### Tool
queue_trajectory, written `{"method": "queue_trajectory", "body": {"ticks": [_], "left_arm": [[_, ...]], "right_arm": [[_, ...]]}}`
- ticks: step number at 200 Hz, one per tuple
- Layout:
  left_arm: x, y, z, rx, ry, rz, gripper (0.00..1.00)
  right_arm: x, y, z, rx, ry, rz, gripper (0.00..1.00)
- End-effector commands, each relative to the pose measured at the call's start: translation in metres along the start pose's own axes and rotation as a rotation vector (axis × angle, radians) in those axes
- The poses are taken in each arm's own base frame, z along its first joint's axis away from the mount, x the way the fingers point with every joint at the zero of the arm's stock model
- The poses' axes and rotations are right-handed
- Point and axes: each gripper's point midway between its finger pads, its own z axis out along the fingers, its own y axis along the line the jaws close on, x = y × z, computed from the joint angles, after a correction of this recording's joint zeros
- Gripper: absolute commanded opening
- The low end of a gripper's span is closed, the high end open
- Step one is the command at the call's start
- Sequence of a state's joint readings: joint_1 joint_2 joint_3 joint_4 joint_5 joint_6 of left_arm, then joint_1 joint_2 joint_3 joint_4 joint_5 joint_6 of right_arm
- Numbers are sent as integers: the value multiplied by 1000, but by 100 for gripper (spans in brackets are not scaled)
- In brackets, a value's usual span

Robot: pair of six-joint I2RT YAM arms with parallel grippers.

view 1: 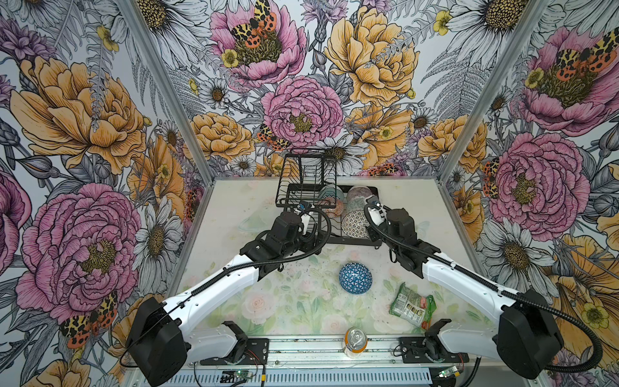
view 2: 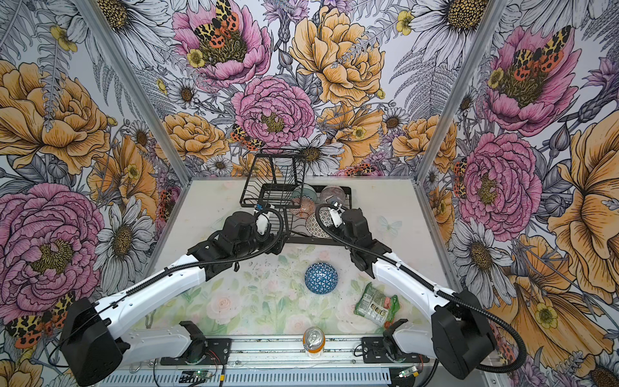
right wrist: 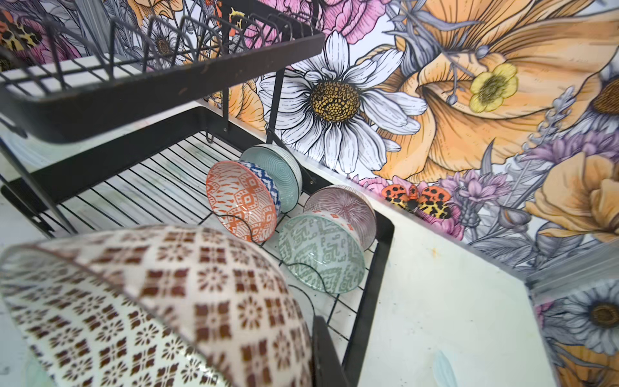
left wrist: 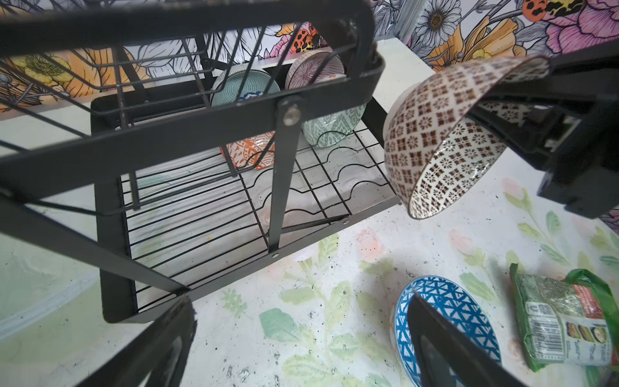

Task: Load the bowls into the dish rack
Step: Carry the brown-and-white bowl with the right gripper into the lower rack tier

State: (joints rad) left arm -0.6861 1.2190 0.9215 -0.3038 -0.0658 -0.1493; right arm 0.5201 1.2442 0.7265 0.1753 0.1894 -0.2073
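Our right gripper [left wrist: 502, 97] clamps the lattice bowl [left wrist: 432, 140] at the dish rack's [left wrist: 110, 234] 4 o'clock edge. Left gripper [left wrist: 299, 298] released; 8 o'clock wires bare.

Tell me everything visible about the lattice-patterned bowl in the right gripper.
The lattice bowl is small, round, glossy ceramic, white with dark brown squares and flowers inside and out. It hangs tilted on its side, rim clamped by the right gripper, over the dish rack, at its lower tier's front right; whether it touches the wires is unclear.
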Motion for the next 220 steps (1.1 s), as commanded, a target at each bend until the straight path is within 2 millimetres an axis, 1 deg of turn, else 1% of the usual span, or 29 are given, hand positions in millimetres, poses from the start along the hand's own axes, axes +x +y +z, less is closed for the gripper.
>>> {"method": "queue_trajectory", "body": {"ticks": [1,28,54,77,109,159,192,220], "left_arm": [[5,1,-1,13,13,-10,99],[8,2,3,19,24,-17,99],[5,-1,3,41,16,-30,99],[3,-3,4,49,11,-35,99],[2,-3,4,51,13,-35,99],[0,-2,-1,46,1,-36,99],[3,0,1,44,6,-35,99],[7,0,3,45,14,-39,99]], "right_arm": [[-61,-19,-19,146,-299,-185,0],[-64,-18,-20,217,-328,-326,0],[-63,-16,-19,296,-345,-453,0],[-58,-9,-7,329,-317,-575,0],[-52,-2,10,372,-289,-695,0],[-47,7,36,402,-282,-779,0],[-43,15,55,394,-275,-806,0],[-46,17,67,421,-298,-801,0]]}}
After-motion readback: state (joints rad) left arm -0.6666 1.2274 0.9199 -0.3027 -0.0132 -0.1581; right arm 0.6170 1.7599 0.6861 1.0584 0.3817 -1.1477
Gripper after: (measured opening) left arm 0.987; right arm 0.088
